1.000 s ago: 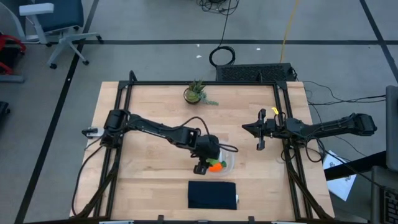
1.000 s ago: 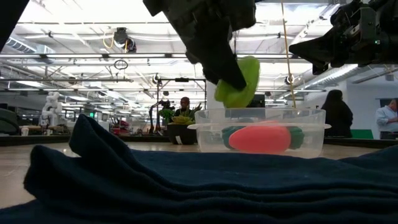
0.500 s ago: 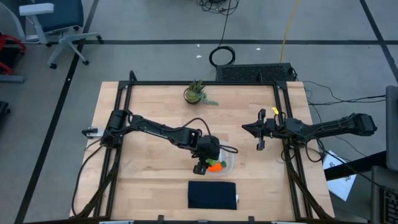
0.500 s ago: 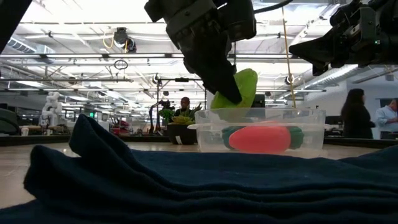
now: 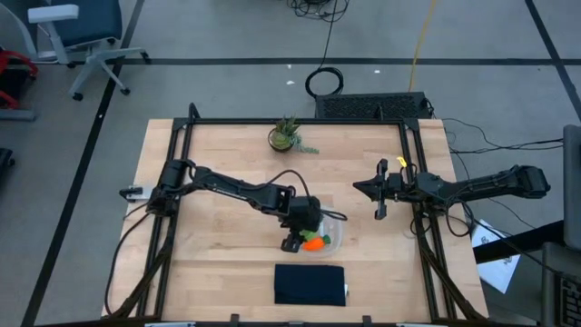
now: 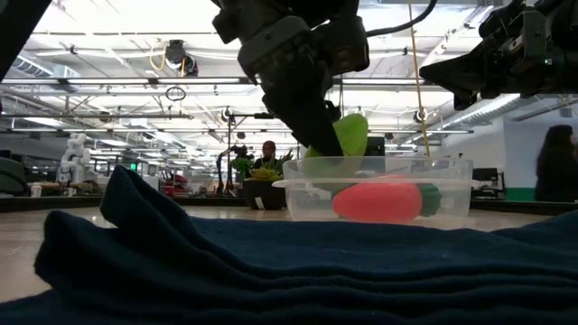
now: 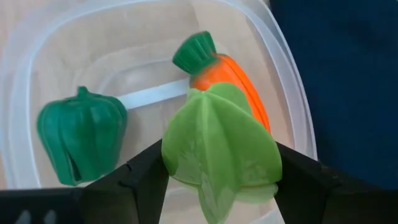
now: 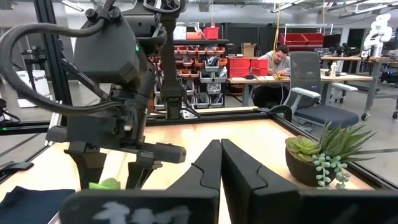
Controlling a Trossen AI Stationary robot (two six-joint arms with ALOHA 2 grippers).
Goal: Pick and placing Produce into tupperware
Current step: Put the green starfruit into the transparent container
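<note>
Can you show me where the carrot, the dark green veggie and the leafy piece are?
carrot (image 7: 233,84), left wrist view, orange body.
dark green veggie (image 7: 81,140), left wrist view, its middle.
leafy piece (image 7: 221,146), left wrist view, its flat face.

Robotics lab/workshop: red parts bins (image 8: 245,64) on shelving, workbenches, overhead trusses (image 6: 135,86), another robot (image 6: 74,149).

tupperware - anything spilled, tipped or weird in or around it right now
Nothing stands out. The tupperware sits level on the table with the carrot and the dark green piece inside it. The left end effector holds the lime-green leafy piece over the opening, not yet released.
</note>
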